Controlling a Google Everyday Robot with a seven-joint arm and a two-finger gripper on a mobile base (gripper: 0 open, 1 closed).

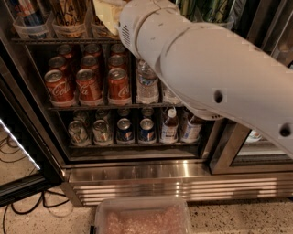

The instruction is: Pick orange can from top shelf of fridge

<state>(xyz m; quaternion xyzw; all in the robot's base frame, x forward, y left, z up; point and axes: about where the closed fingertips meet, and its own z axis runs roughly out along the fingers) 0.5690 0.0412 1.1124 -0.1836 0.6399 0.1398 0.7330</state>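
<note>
The fridge (137,172) stands open in front of me, with a dark inside and a steel frame. Its top shelf (59,41) runs along the top of the view and carries clear can trays. An orange can (68,13) with black script stands in one tray, left of centre. My big white arm (206,68) reaches in from the right. The gripper (107,16) shows as a pale yellowish part at the top edge, just right of the orange can and in front of the neighbouring tray. Most of it is hidden by the arm.
Red Coca-Cola cans (89,84) and water bottles (147,84) fill the middle shelf. Small cans and bottles (132,130) stand on the bottom shelf. Green cans (208,9) are at the top right. The open door edge (18,146) is on the left. A plastic tub (142,217) and cables (27,205) lie on the floor.
</note>
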